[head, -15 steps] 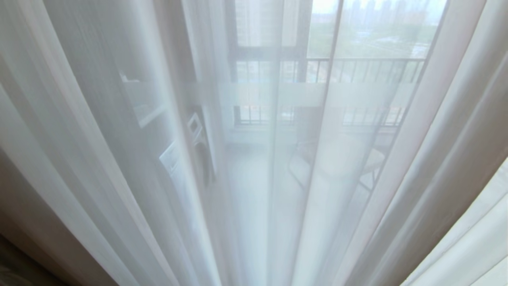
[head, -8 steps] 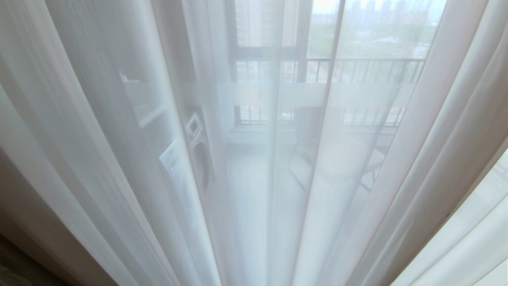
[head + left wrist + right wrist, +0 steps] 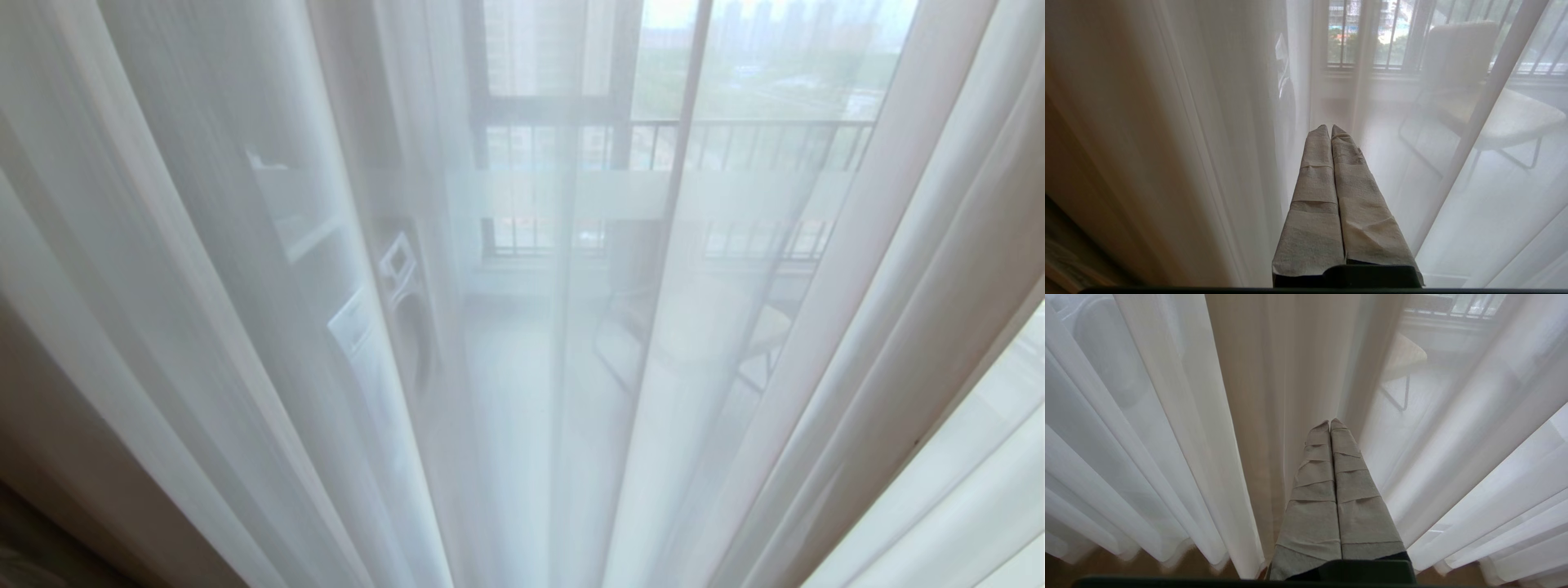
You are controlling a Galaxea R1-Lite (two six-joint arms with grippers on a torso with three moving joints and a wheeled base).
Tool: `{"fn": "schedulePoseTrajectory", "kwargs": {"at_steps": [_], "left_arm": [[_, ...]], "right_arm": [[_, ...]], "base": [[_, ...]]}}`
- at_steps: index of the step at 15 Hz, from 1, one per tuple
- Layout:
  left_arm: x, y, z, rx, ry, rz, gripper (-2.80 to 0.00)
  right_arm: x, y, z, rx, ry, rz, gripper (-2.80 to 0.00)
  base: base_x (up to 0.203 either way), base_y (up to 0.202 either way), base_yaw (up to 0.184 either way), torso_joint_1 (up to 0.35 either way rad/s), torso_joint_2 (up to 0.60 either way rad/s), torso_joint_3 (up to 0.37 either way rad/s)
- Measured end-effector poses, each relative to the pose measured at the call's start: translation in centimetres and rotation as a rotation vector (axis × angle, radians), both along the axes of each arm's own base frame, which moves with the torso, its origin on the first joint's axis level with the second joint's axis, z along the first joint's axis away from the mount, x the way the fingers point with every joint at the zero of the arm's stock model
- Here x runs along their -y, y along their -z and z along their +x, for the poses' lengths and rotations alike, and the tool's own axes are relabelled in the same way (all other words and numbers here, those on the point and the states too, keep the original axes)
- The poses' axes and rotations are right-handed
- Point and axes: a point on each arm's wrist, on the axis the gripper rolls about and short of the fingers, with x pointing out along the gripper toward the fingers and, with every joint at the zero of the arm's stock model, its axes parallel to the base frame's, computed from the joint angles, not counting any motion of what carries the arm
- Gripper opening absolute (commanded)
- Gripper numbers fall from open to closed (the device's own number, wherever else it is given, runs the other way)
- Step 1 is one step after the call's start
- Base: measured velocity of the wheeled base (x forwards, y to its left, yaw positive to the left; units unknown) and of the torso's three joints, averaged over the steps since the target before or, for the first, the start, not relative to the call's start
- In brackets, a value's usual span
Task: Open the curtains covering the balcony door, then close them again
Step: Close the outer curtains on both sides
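The curtains point(image 3: 245, 327) hang before the balcony door point(image 3: 571, 196); a chair point(image 3: 702, 327) stands behind, before the railing point(image 3: 751, 135).

sheer curtains point(image 3: 245, 327) drawn, balcony door point(image 3: 571, 196) behind

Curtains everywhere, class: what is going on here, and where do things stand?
A two-armed robot faces the white sheer curtains, which hang drawn across the balcony door; a chair and railing show faintly through them. Neither arm appears in the head view. The left gripper and the right gripper are both shut, empty, pointing at the folds without holding them. A thicker beige drape hangs at the left edge.
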Motion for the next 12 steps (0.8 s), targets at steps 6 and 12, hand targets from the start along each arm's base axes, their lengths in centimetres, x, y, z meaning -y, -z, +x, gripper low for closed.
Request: {"fn": "schedulePoseTrajectory", "kwargs": {"at_steps": [6, 12], "left_arm": [[0.0, 0.0, 0.0, 0.0, 0.0, 0.0, -2.8], [0.0, 0.0, 0.0, 0.0, 0.0, 0.0, -2.8]], "right_arm": [[0.02, 0.12, -0.71, 0.075, -0.005, 0.031, -2.8], [0.02, 0.12, -0.75, 0.081, -0.005, 0.031, -2.8]], "base": [[0.0, 0.0, 0.0, 0.0, 0.0, 0.0], [0.0, 0.0, 0.0, 0.0, 0.0, 0.0]]}}
